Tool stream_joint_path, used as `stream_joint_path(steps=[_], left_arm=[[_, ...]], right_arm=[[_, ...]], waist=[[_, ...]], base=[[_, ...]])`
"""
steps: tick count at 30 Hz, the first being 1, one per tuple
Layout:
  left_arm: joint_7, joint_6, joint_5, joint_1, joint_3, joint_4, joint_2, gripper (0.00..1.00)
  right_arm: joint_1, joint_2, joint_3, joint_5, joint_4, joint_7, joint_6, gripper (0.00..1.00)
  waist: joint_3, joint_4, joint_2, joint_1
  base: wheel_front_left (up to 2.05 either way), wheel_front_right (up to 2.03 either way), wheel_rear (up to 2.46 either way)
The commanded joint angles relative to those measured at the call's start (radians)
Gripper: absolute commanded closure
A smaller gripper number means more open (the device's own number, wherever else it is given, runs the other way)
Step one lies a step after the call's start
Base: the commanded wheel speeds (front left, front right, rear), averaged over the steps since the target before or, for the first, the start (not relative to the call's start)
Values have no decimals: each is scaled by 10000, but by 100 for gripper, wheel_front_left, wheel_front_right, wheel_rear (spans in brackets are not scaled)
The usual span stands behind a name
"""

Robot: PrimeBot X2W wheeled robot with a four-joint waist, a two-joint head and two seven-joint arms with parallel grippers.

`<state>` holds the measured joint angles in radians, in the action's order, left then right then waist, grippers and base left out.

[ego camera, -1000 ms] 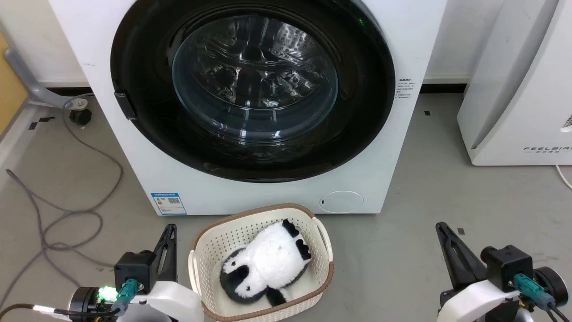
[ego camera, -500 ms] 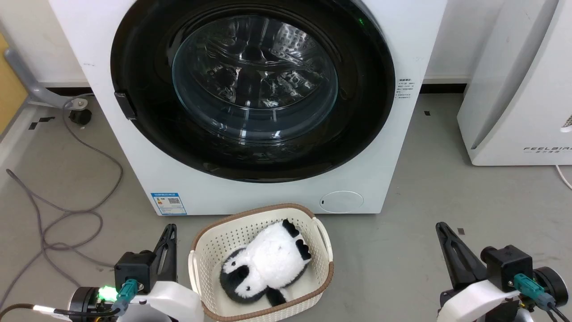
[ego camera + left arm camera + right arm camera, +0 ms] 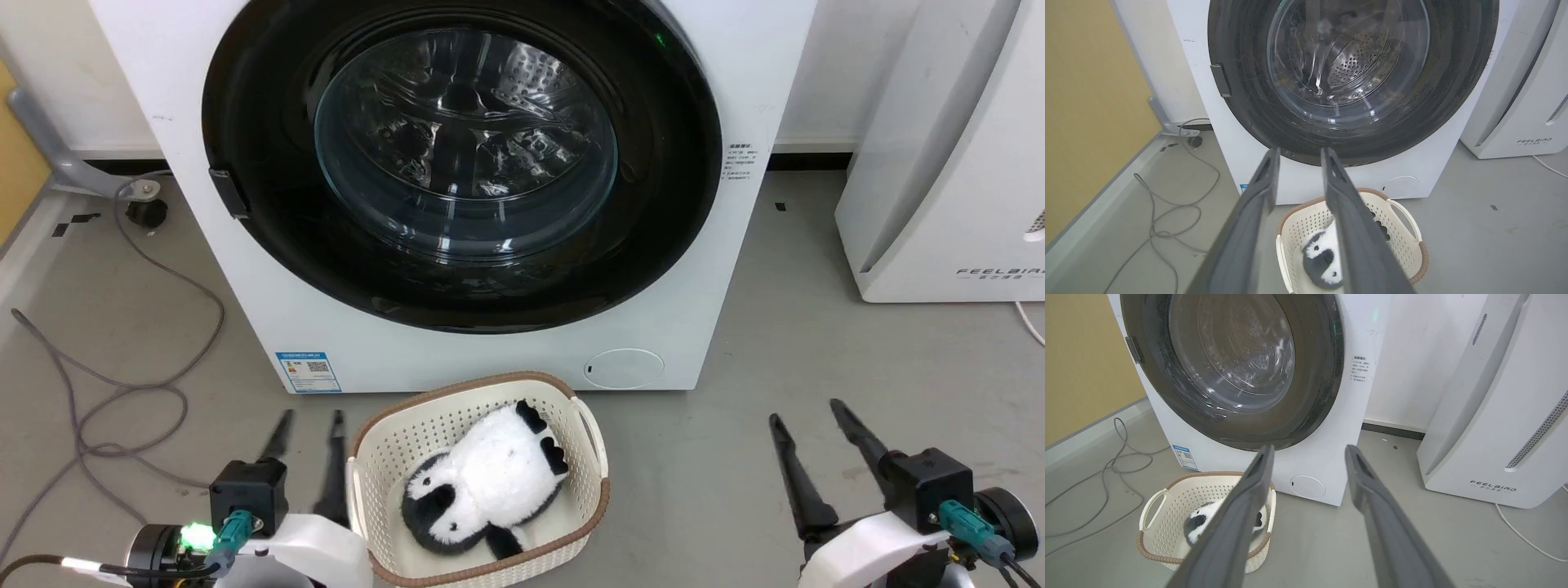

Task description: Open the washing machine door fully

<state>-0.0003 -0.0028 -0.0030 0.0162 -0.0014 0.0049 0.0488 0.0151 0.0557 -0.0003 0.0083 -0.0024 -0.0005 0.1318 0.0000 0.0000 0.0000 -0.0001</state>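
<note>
Shut flat against the front of the washer (image 3: 457,359): the door (image 3: 461,163), taking up the upper middle of the head view, glass bulge at its centre. On its left rim, a small black latch tab (image 3: 229,192).

Low at the left of the head view, the left end effector (image 3: 311,418), fingers slightly blurred, parted by a narrow gap, gripping nothing, pointing up toward the washer. Well short of the door, below it and left of its centre, no contact with it. Just to the right, a cream basket (image 3: 384,445) on the floor (image 3: 718,474) before the washer, with a panda toy (image 3: 490,482) lying inside.

Low at the right, the right end effector (image 3: 804,411), fingers spread wider, likewise empty. Well apart from the door too, below and to the right of its lower rim, above bare floor.

Through the left wrist camera, fingertips level with the door's bottom edge, basket underneath them. Through the right wrist camera, door up and left of the fingers, a white appliance (image 3: 1494,416) off to the right.

Left of the washer, a grey cable (image 3: 221,313) looped across the floor.
</note>
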Motion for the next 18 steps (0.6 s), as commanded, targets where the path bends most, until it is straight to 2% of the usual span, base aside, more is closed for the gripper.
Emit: stream_joint_path(steps=[1, 18], left_arm=[[-25, 0, -3, 1, -18, 7, 0, 0], [-380, 14, -50, -10, -262, 41, 3, 0]], right_arm=[[7, 0, -3, 16, 2, -24, 0, 0], [46, 24, 10, 437, -25, -379, -2, 0]], waist=[[1, 0, 0, 1], [65, 4, 0, 1]], base=[[0, 0, 0], [0, 0, 0]])
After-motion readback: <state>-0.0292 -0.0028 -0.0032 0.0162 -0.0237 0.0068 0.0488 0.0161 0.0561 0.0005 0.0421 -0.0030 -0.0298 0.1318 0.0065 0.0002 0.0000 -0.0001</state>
